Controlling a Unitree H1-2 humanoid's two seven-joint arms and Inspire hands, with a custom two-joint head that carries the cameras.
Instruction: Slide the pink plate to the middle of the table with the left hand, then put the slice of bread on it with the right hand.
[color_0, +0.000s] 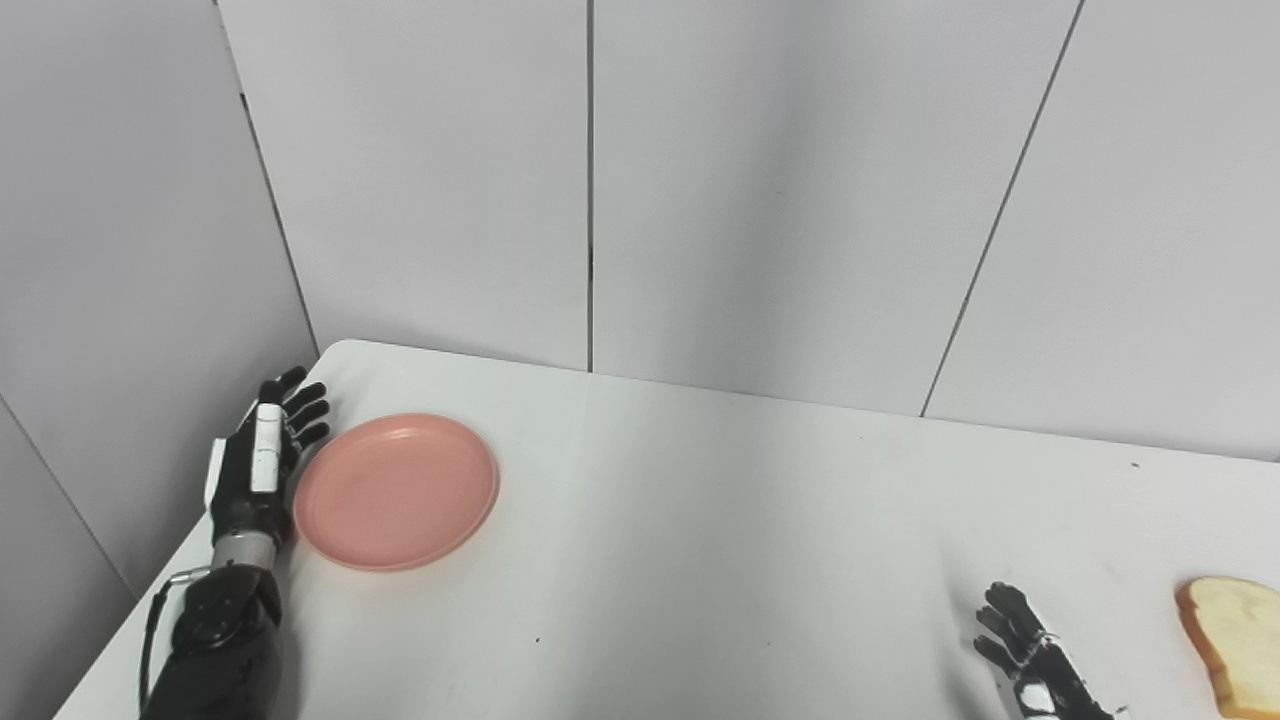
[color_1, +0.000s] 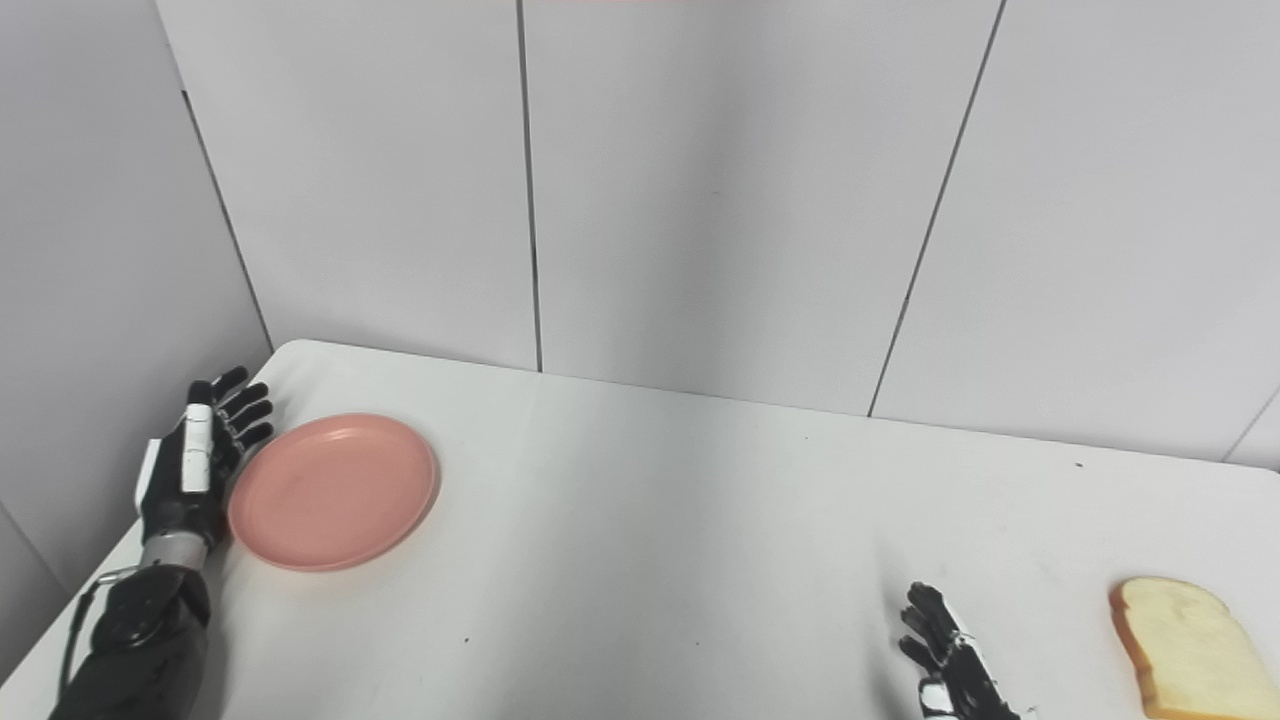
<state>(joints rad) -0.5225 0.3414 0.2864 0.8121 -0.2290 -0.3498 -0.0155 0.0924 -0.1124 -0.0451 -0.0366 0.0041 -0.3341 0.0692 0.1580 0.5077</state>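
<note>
Left hand at plate's left rim; right hand idle, bread far right.

The left hand (color_0: 258, 462) stands edge-on at the table's left border, fingers straight and spread, gripping nothing; its palm side faces the plate (color_0: 396, 491) and sits against or just beside the plate's left rim, contact not resolvable. The plate lies flat on the table (color_0: 720, 520), near the far-left corner, well left of the middle, nothing on it. The right hand (color_1: 950, 663) lies low at the bottom edge, fingers extended and apart, holding nothing, partly cut off by the frame. The bread (color_1: 1185, 645) lies flat near the table's right front, apart from the right hand.
</note>
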